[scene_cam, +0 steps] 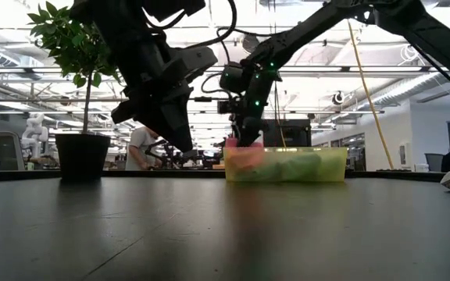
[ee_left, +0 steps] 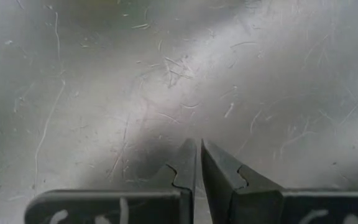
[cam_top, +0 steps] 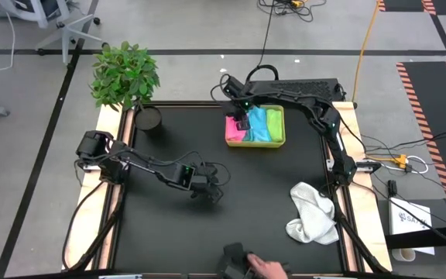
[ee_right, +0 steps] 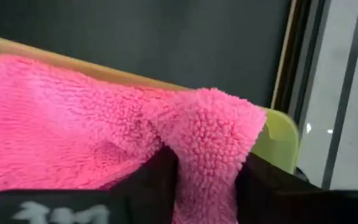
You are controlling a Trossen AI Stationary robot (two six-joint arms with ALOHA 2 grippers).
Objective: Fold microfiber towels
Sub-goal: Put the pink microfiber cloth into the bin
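The pink towel (ee_right: 104, 130) is showing a thick, looped microfiber pile, fuzzy and matt. The tray (ee_right: 283, 140) around it is looking like smooth, slightly translucent yellow-green plastic. The bench (ee_left: 166, 81) is appearing as a matt black surface, scuffed and flecked with lint. The white towel (cam_top: 313, 211) is lying soft and crumpled, plainly cloth.

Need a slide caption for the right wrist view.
Right gripper straddling a fold of the pink towel inside the yellow-green tray.
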